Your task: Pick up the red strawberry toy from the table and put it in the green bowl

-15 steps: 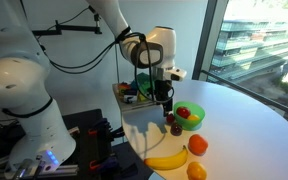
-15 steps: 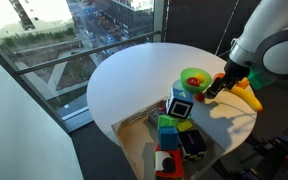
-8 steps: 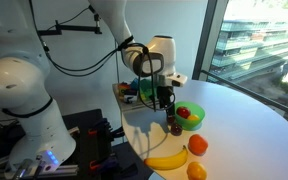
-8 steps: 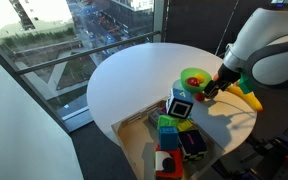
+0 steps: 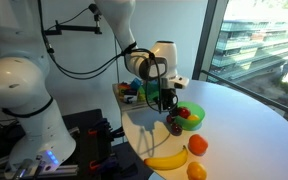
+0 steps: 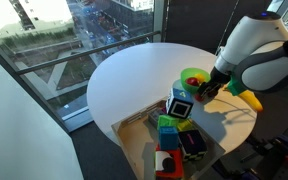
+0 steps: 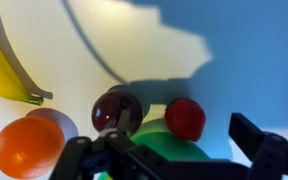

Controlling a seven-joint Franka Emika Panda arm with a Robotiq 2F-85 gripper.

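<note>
End effector [image 5: 167, 103] hovers over near rim of green bowl [image 5: 194, 123], jaws spread wide, nothing between them. Red strawberry toy [image 7: 185, 118] appears to lie outside bowl by rim, clear of fingers. Maroon piece [image 7: 117, 108] just outside, on counter [image 5: 244, 120]. Judgement: placement still to come; wide jaws suit descent to grasp strawberry.

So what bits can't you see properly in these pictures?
- Wrist view: the pincer hides most of the green bowl.
- Wrist view: the left edge cuts off the banana.
- In an exterior view: the strawberry is only a tiny red blob, too small to show details.
</note>
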